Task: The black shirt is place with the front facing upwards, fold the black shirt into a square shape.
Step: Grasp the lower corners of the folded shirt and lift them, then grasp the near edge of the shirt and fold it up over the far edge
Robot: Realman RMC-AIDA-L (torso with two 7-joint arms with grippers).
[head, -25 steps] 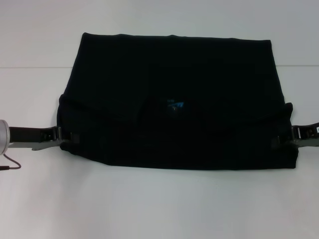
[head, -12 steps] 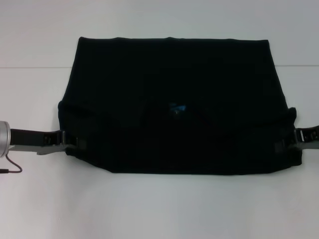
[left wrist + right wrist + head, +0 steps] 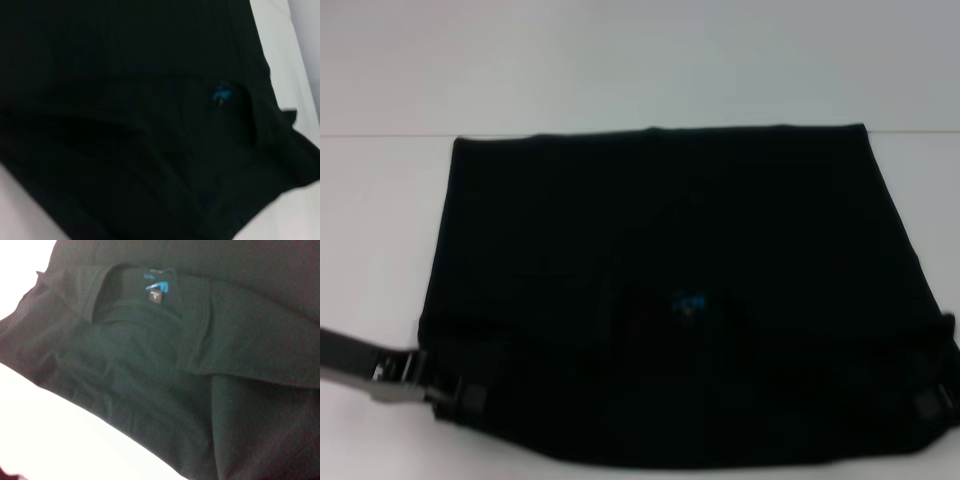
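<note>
**Shirt partly folded, both grippers at its near corners**

A plain white table (image 3: 620,60) fills the head view, with a faint seam line running across it behind the cloth. Nearly all of the middle is taken up by the black shirt (image 3: 660,220), which lies as a broad, roughly rectangular dark block with its far edge straight and its near edge bulging and rumpled. No sleeves stick out to the sides, so I judge that they are already tucked in or folded under, and the collar end looks doubled over toward the robot: the neckline opening sits on top in the right wrist view. Small lettering shows inside the neckline.

The left gripper (image 3: 460,397) sits at the near left corner of the cloth, its fingers closed on the hem there. The right gripper (image 3: 932,400) shows only as a dark block at the near right corner, against the fabric; it has hold of the cloth.

The small blue neck label (image 3: 689,301) lies near the middle of the block, just inside the neckline.

As a judgement, the folding is underway but unfinished: the shape is still wider than deep, so at least one more fold and some smoothing remain to make a square.
</note>
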